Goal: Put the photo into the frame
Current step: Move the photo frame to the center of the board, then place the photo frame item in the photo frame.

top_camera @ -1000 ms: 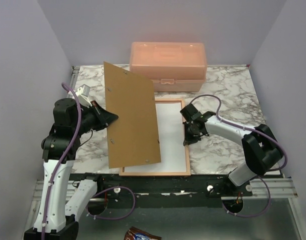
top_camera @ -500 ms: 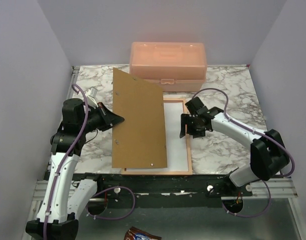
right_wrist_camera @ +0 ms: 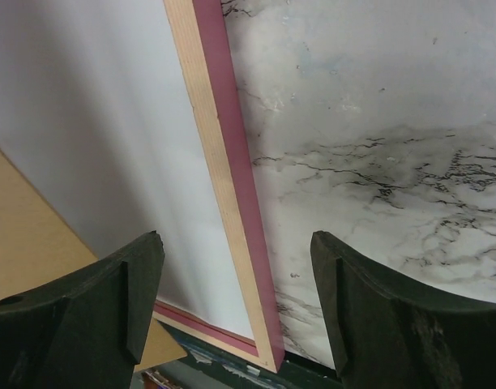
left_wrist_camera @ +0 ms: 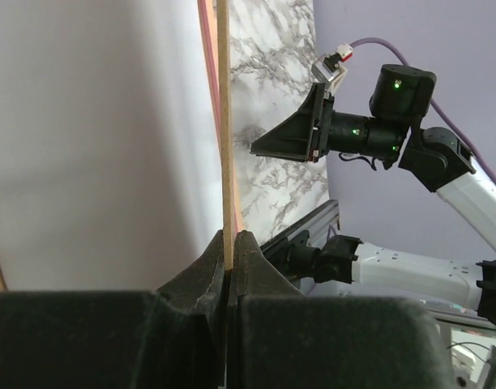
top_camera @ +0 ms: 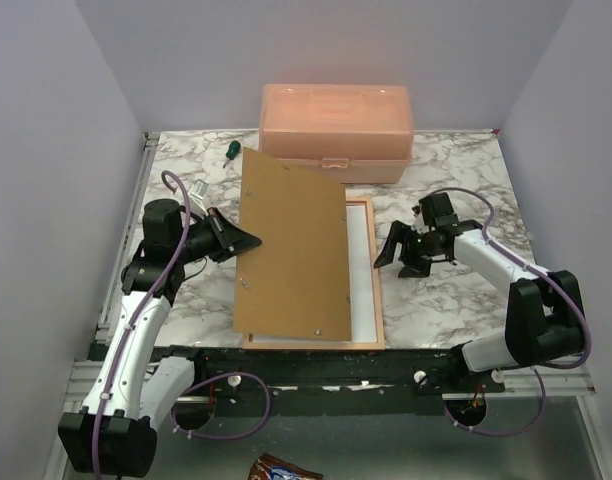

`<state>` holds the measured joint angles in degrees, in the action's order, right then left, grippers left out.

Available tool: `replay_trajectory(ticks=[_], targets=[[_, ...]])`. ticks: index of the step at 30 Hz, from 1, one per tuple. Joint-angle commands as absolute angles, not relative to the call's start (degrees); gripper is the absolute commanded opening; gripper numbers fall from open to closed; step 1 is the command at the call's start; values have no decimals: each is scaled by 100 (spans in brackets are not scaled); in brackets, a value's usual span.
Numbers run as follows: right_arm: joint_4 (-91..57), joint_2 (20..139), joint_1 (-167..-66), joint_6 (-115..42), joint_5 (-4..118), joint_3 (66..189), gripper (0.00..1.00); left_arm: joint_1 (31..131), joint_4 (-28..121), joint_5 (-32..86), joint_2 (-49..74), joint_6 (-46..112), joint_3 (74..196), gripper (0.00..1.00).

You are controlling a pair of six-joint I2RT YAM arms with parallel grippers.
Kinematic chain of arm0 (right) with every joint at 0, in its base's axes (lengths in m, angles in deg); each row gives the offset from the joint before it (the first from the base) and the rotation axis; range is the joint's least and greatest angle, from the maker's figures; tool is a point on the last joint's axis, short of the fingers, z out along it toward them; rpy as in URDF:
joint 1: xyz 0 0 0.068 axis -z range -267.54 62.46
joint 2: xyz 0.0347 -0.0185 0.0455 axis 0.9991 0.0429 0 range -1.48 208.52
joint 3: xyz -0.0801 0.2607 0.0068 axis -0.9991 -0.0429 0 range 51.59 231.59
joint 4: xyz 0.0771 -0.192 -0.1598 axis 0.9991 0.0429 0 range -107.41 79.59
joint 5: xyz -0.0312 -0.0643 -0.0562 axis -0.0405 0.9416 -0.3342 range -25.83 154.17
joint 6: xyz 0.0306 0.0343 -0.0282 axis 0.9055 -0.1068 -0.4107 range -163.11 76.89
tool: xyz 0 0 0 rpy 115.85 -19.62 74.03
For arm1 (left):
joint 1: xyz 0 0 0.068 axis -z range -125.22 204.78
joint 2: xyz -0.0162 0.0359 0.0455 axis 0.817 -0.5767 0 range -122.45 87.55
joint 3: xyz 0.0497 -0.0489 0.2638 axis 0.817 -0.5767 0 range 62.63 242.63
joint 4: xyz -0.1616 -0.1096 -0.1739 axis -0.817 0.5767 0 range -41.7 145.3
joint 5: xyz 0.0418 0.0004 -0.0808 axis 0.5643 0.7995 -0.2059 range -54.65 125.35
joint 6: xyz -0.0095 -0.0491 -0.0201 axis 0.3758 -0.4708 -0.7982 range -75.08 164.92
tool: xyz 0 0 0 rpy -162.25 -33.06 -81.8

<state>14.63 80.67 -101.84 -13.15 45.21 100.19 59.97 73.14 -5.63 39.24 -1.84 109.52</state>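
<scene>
The frame (top_camera: 370, 270) lies back-up on the marble table, pale wood with a pink inner edge (right_wrist_camera: 224, 162). A white sheet (right_wrist_camera: 94, 121) fills its opening; the photo's printed side is out of view. My left gripper (top_camera: 251, 241) is shut on the left edge of a brown backing board (top_camera: 291, 250), which slants over the frame's left and middle. In the left wrist view the board's thin edge (left_wrist_camera: 224, 121) rises from between the closed fingers of that gripper (left_wrist_camera: 230, 243). My right gripper (top_camera: 401, 258) hangs open and empty just above the frame's right rail (right_wrist_camera: 234, 243).
A translucent orange plastic box (top_camera: 336, 130) stands at the back of the table. A green-handled screwdriver (top_camera: 229, 150) lies at the back left. A snack packet (top_camera: 281, 468) lies on the floor in front of the arm bases.
The left arm has swung the board rightwards and down, flatter over the frame. The right gripper has opened and drawn back to the right, off the white sheet.
</scene>
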Motion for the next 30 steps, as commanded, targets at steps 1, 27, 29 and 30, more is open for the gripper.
replay_trajectory(ticks=[1, 27, 29, 30], targets=[[1010, 8015, -9983, -1373, 3578, 9829, 80, 5970, 6095, -1182, 3816, -722, 10689, 0], [99, 8710, -9871, -1071, 2959, 9586, 79, 6022, 4126, -1352, 2751, -1414, 9473, 0], [44, 8715, -9870, -1045, 2936, 9564, 78, 6058, 4077, -1321, 2664, -1397, 9450, 0], [10, 8723, -9870, -1029, 2907, 9541, 79, 6073, 4052, -1287, 2620, -1383, 9437, 0]])
